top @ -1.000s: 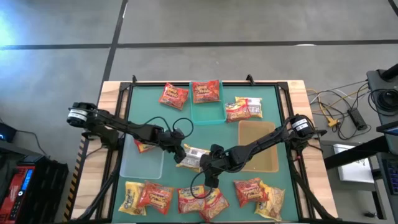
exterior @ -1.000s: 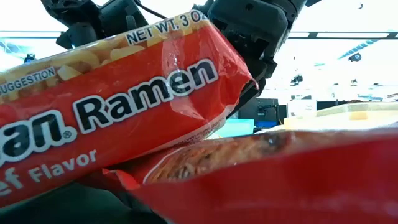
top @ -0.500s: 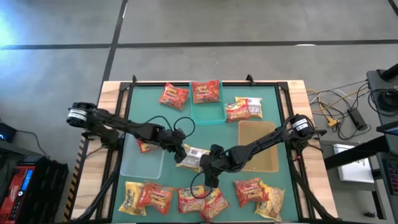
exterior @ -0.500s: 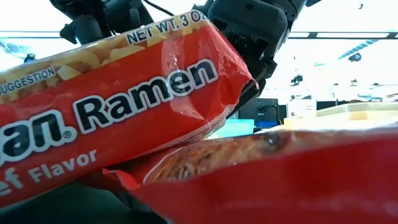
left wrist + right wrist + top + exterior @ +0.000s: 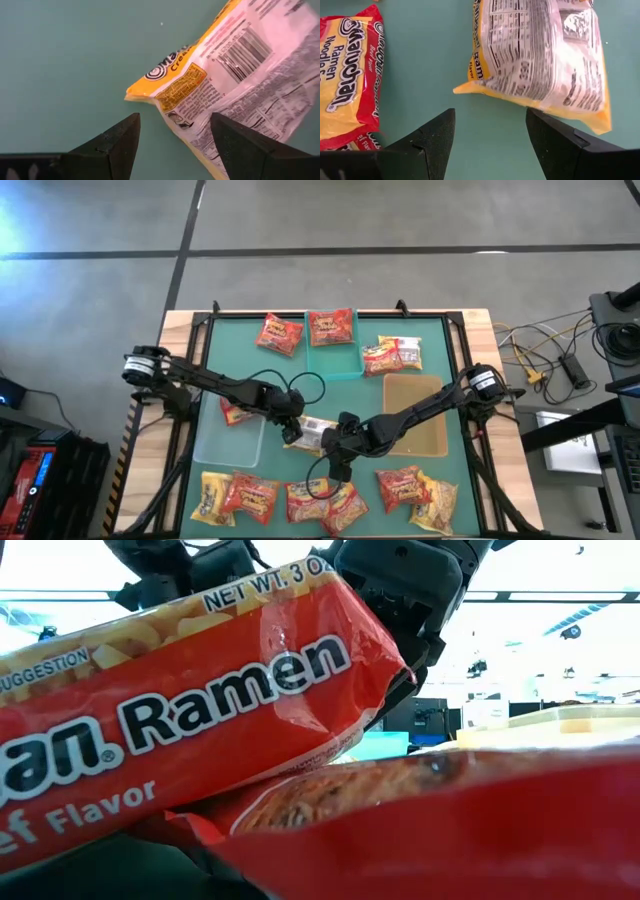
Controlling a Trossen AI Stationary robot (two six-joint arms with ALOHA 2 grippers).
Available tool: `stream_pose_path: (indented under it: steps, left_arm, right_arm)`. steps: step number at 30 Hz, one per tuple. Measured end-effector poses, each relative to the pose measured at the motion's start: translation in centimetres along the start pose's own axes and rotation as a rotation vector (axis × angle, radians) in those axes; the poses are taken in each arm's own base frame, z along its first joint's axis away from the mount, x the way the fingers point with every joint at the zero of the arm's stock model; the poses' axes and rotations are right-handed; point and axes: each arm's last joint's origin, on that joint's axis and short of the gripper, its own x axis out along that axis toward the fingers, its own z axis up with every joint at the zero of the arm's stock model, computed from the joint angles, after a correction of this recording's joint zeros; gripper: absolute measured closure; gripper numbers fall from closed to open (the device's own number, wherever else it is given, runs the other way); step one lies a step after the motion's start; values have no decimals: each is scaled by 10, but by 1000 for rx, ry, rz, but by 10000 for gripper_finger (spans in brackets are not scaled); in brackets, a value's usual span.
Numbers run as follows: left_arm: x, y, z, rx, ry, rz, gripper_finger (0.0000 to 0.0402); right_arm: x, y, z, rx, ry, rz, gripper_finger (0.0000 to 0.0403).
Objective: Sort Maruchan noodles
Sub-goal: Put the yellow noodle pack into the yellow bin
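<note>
A yellow-edged Maruchan packet lies white printed back up on the green mat at mid-table, between my two grippers. My left gripper hangs open just left of it; in the left wrist view the packet's yellow corner shows just ahead of the spread fingers. My right gripper stands open at the packet's near right, and its wrist view shows the packet ahead of its open fingers. Neither gripper touches it.
A teal bin at the far middle holds a red packet. A clear bin at the left holds another; a tan bin sits at the right. Loose packets lie at the far edge and along the near edge.
My left gripper has moved a little toward the table's right edge, closer to the yellow-edged packet, and its wrist has rolled. It stays open. The packet and my right arm have kept still.
</note>
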Motion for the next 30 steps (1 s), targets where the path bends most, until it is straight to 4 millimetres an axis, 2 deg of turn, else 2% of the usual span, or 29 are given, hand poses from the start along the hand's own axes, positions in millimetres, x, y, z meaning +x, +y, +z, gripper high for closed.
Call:
stream_pose_path:
  steps: [8,14,19,26,30]
  left_arm:
    - [2,-4,3,11,1,-64,175]
    - [1,-18,12,94,-20,-174,177]
    - [3,-17,10,111,8,-151,186]
    - [0,-2,-3,81,97,72,194]
    - [-2,-2,-2,70,84,88,194]
  right_arm:
    - [0,1,2,4,-18,10,170]
    - [0,1,2,4,-21,11,170]
    - [0,1,3,5,-26,14,170]
    - [0,2,5,10,-46,25,170]
    - [0,2,5,10,-46,25,170]
